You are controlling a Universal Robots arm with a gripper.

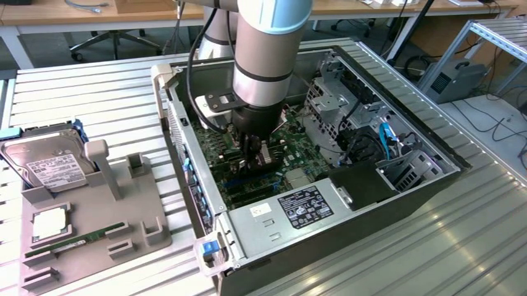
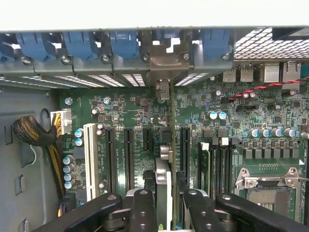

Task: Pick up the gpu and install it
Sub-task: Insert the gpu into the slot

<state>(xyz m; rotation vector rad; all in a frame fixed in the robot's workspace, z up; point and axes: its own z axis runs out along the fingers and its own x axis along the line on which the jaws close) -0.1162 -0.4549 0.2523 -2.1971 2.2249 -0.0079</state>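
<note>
One robot arm (image 1: 261, 68) reaches into one open computer case (image 1: 395, 117). One end effector (image 2: 166, 205) sits low inside it. One gpu (image 2: 170, 145) stands on edge between its fingers. One green board (image 2: 140, 116) fills the bottom of the case. It has one white slot (image 2: 90, 154). Several blue clips (image 2: 126, 43) line the back wall. One grey tray (image 1: 91, 240) sits on the desk (image 1: 91, 98). The tray carries one hard drive (image 1: 49, 163), one square chip (image 1: 49, 223) and one green memory stick (image 1: 74, 239).
</note>
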